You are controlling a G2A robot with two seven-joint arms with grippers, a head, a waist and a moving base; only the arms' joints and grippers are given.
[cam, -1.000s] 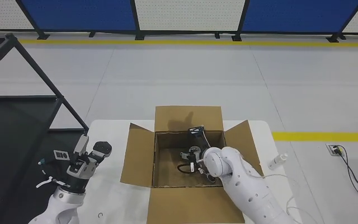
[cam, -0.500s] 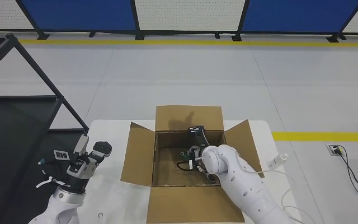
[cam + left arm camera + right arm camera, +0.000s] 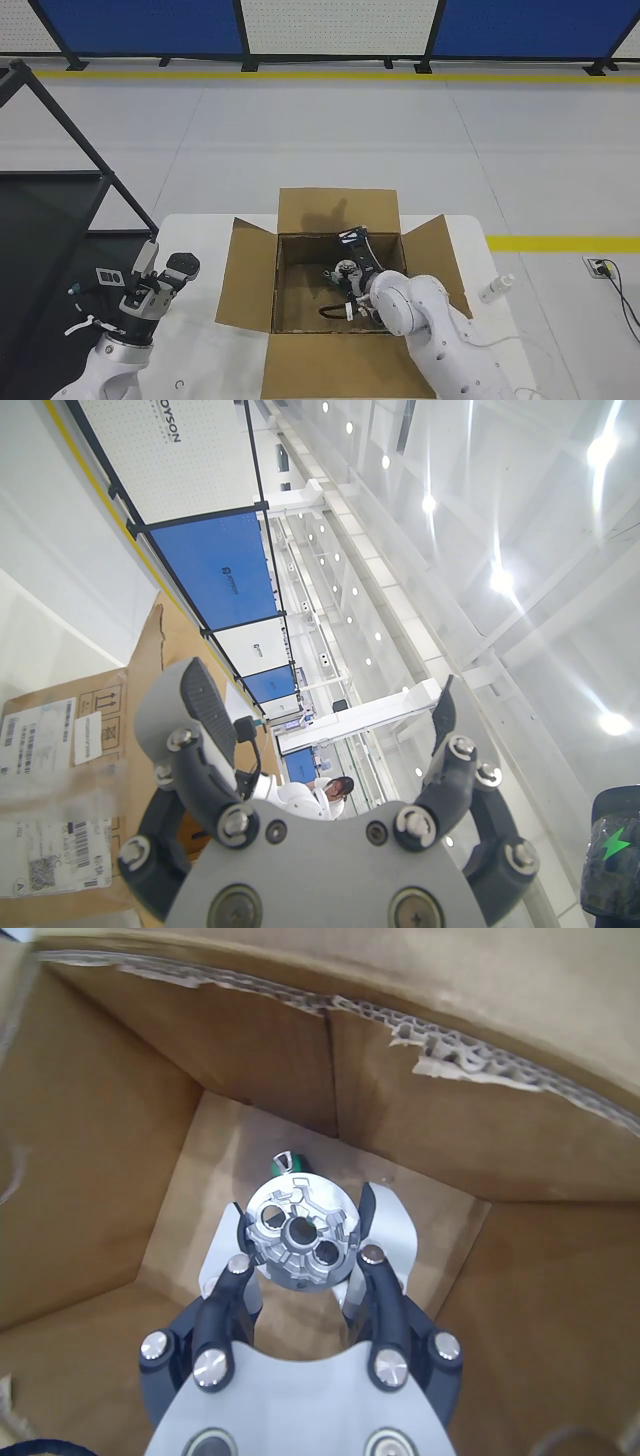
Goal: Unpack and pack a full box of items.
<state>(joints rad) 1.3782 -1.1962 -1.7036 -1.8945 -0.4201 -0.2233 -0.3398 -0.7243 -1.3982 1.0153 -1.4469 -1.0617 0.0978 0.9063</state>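
Right wrist view, right gripper (image 3: 304, 1224): clamped on metal disc (image 3: 300, 1243) inside cardboard box (image 3: 100, 1128).
Left gripper (image 3: 322, 690): fingers apart, empty, left of box.
Bottle (image 3: 497, 288): right of box.

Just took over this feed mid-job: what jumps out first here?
The open cardboard box in the middle of the white table, with the right gripper down inside it, shut on a round metal part with holes. The left gripper is open and empty, pointing upward beside the box.
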